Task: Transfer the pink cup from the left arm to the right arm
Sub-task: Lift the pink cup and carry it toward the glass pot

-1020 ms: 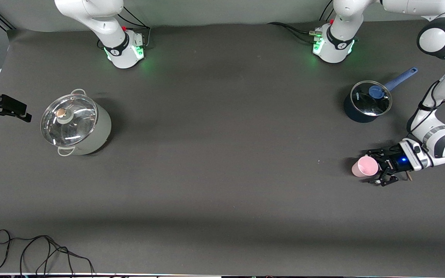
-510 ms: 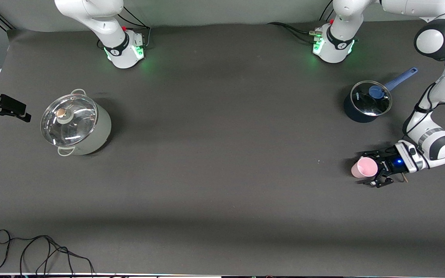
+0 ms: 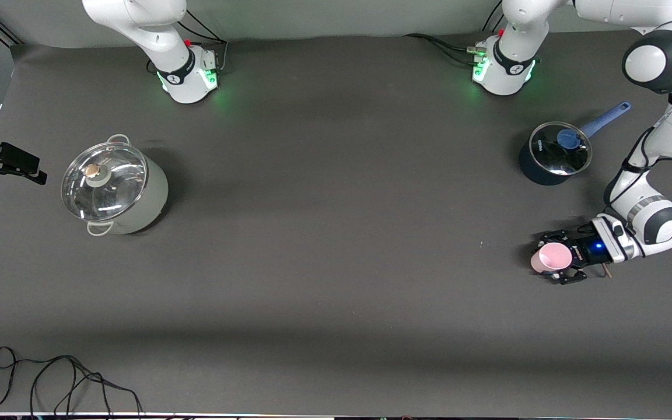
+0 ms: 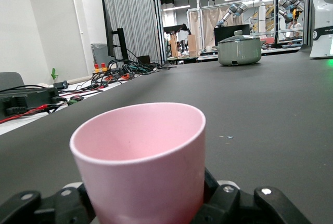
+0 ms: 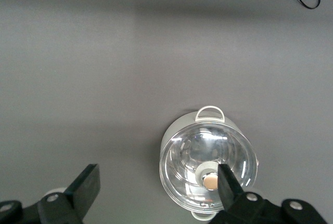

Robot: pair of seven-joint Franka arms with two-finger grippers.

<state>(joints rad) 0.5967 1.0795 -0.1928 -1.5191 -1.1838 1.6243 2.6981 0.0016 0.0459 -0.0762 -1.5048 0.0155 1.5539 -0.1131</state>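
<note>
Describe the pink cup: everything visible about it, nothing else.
The pink cup is a small, plain, pale-pink tumbler with no handle, matte and plastic-looking, its smooth wall tapering toward the base. It stands upright with its mouth open, and nothing shows inside. It sits on the dark table at the left arm's end, nearer to the front camera than the blue saucepan. The left pincer is shut on it, one finger on each side of its lower wall, as the left wrist view shows.

No text can be read with confidence; the small marks on the arm bases (image 3: 187, 73) stay illegible.
</note>
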